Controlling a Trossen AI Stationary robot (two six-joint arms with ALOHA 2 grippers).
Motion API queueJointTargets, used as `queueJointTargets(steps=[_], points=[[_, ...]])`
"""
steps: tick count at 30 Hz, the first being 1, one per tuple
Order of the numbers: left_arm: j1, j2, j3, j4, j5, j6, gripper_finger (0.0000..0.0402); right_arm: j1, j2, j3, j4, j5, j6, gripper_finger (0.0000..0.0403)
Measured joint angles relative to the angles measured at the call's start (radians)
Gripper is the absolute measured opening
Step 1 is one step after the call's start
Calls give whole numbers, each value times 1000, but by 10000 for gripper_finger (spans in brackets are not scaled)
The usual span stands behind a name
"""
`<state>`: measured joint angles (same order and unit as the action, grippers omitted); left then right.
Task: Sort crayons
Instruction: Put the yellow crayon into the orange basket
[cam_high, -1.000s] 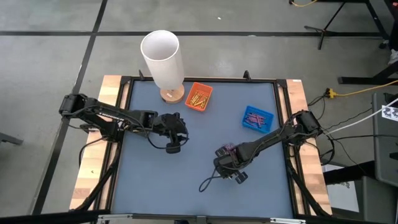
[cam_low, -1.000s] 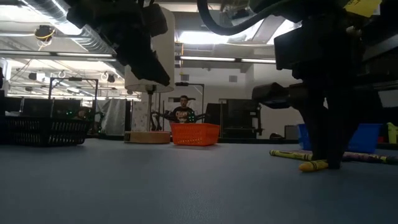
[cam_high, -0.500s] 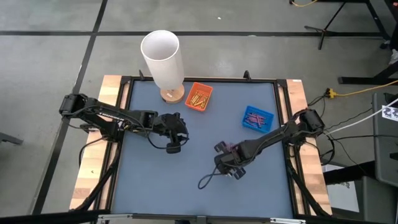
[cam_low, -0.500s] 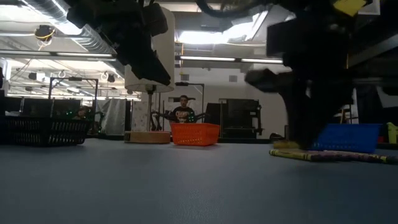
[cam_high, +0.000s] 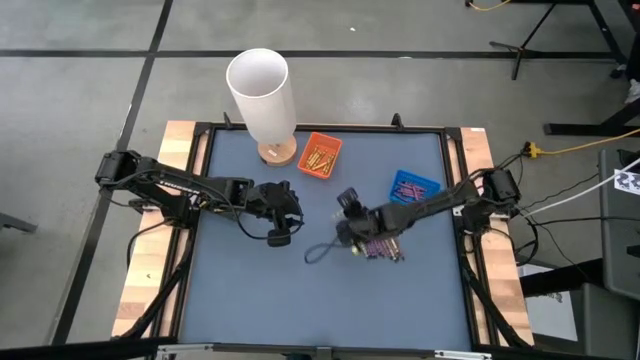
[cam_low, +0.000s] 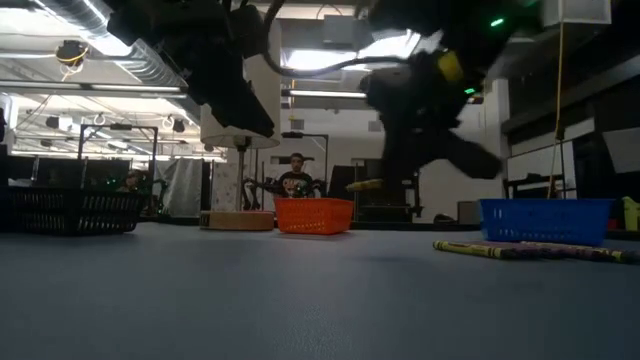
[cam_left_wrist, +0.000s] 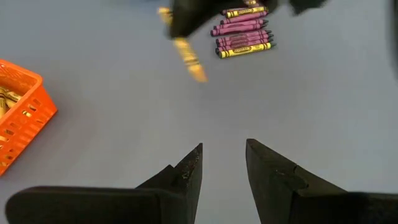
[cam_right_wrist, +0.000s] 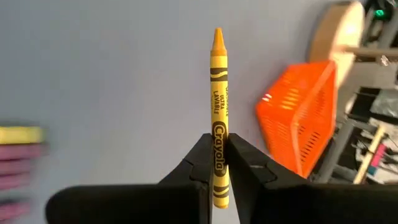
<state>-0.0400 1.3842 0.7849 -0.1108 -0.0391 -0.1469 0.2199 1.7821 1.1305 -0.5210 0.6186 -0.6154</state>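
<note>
Table (cam_high: 250, 290): blue-grey mat surface inside a dark frame, pale wooden strips along the left and right edges.

Far side, left of centre: tall white cylinder (cam_high: 262, 95) upright on a round wooden base (cam_high: 277, 152) that rests on the mat. Just to its right, orange tray (cam_high: 320, 156) with yellow-gold crayons inside. Farther right and a little nearer, blue tray (cam_high: 414, 190) with purple crayons inside.

Mid-table, right of centre, near the blue tray: small cluster of loose crayons (cam_left_wrist: 241, 38) flat on the mat, lying side by side and touching; mostly purple, with yellow ones at the cluster's edges.
</note>
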Motion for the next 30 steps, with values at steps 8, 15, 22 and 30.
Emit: queueJointTargets(steps=[8,15,22,30], points=[[0,0,0,0,0,0,107,-193,0,1,208,-2,-246,35],[0,0,0,0,0,0,107,-343,-1,2,393,-157,-488,35],[0,0,0,0,0,0,107,-451,16,3,484,-320,-570,35],[0,0,0,-3,0,0,107,-499,39,3,495,-342,-566,36]])
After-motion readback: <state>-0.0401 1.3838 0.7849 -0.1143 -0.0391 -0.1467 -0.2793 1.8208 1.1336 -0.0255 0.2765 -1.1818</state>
